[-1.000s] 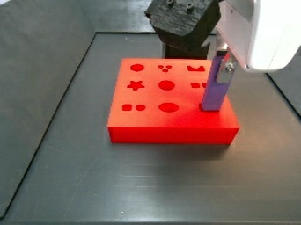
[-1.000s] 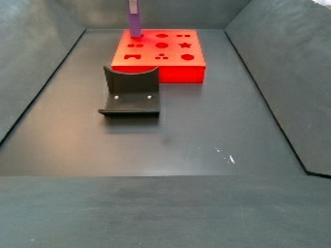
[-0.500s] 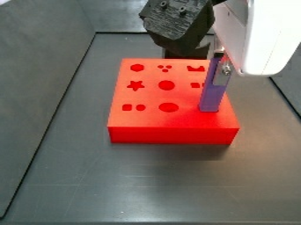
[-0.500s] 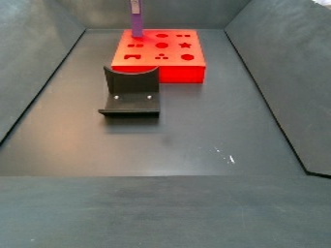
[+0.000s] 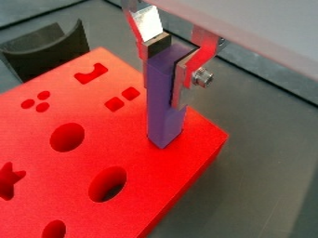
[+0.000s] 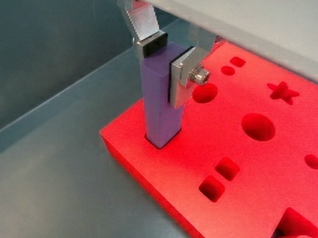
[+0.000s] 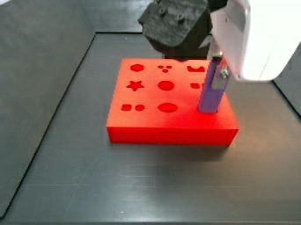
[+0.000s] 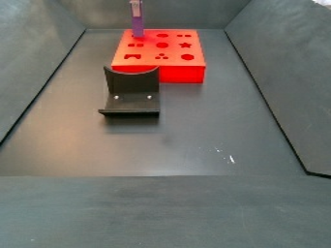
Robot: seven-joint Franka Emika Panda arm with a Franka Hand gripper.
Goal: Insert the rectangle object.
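The rectangle object (image 5: 165, 107), a slim purple-blue bar, stands upright with its lower end in a hole near a corner of the red block (image 5: 74, 177). It also shows in a wrist view (image 6: 162, 102) and in both side views (image 7: 212, 92) (image 8: 135, 17). My gripper (image 5: 172, 60) is shut on the bar's upper part, silver fingers on two opposite faces, as seen in a wrist view (image 6: 169, 60) and in a side view (image 7: 216, 66). The bar leans slightly in a side view. The red block (image 7: 165, 114) has several shaped holes on top.
The fixture (image 8: 130, 92), a dark L-shaped bracket, stands on the floor in front of the red block (image 8: 162, 53); its curved top shows in a wrist view (image 5: 44, 51). Grey walls ring the dark floor (image 8: 195, 145).
The gripper and the bar's top have shifted slightly toward the block's middle. The bar's lower end stays at the same hole and sits a little lower.
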